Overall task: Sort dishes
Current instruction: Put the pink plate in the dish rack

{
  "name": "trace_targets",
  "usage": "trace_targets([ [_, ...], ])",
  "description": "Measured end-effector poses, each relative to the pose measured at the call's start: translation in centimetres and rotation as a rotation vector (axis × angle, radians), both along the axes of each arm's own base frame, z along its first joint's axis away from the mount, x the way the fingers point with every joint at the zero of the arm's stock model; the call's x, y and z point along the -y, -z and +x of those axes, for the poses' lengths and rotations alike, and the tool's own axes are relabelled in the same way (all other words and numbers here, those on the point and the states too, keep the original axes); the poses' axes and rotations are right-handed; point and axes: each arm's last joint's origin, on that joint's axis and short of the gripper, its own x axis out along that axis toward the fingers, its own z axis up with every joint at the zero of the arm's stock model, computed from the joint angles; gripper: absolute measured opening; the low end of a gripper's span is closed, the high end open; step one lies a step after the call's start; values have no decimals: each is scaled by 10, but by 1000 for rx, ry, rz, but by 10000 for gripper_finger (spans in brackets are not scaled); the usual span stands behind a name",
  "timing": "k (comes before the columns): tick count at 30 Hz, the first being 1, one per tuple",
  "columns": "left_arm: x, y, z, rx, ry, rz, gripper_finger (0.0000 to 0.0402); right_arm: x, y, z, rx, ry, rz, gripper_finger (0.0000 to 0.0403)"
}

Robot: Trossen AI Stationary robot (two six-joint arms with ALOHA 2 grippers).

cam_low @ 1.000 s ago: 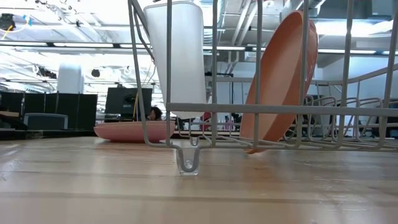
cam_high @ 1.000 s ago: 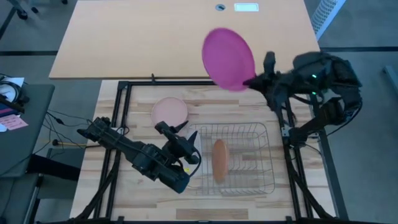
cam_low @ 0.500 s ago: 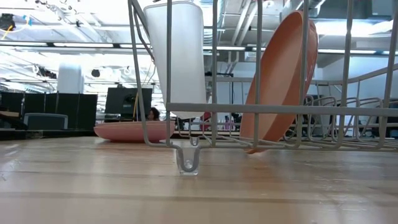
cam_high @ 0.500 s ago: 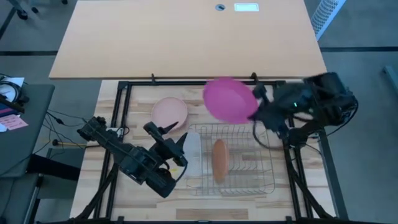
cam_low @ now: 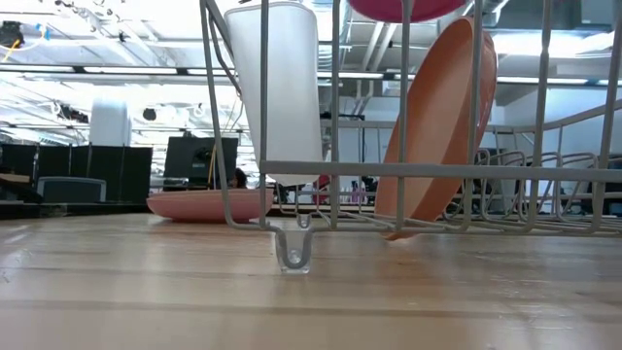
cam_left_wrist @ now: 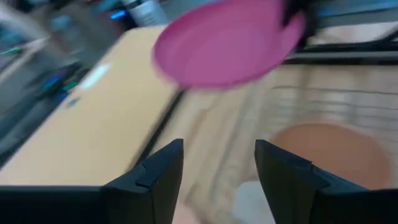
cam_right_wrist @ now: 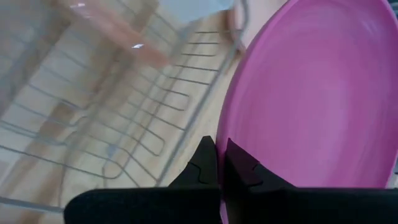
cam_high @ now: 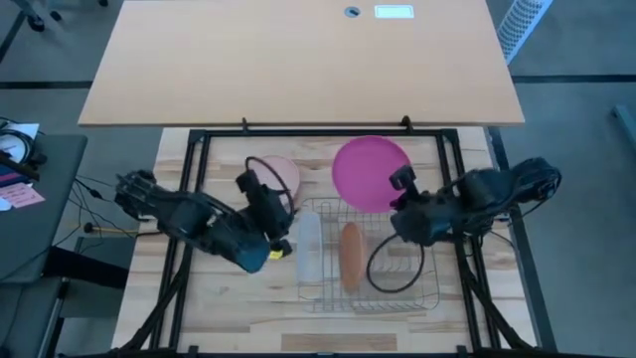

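Observation:
A magenta plate (cam_high: 368, 171) hangs in the air over the far end of the wire rack (cam_high: 397, 288); my right gripper (cam_high: 398, 185) is shut on it. Its lower edge (cam_low: 408, 8) shows above the rack in the low view. An orange-tan plate (cam_high: 350, 256) stands on edge in the rack, leaning on the wires (cam_low: 437, 117). A pale pink plate (cam_high: 281, 171) lies flat on the table (cam_low: 209, 204). My left gripper (cam_high: 273, 204) is open at that plate's near side, its fingers (cam_left_wrist: 163, 171) facing the rack, touching nothing. My right gripper (cam_right_wrist: 219, 149) pinches the magenta plate's rim (cam_right_wrist: 239, 134) between its two fingers, on the plate's right side. The fingers slant steeply down from the table's right. The plate is lifted clear and tilted, above the rack's far end.
A translucent white tray (cam_high: 309, 244) stands upright in the rack's left end (cam_low: 282, 87), beside the orange-tan plate. Dark frame rails (cam_high: 318, 132) border the wooden table. A larger tan tabletop (cam_high: 298, 60) lies beyond the far edge. Bare wood lies near the rack (cam_low: 292, 311).
My right gripper has come down and toward the table's near side, carrying the magenta plate from beyond the far edge to above the rack's far end. My left gripper has stayed nearly in place by the pale pink plate.

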Motion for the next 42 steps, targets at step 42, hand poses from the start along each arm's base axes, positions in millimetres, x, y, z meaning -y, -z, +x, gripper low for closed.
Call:
trace_targets([
  [42,-169,13,62,-26,43,-353,262,-18,37,36,-241,-268,-430,0],
])
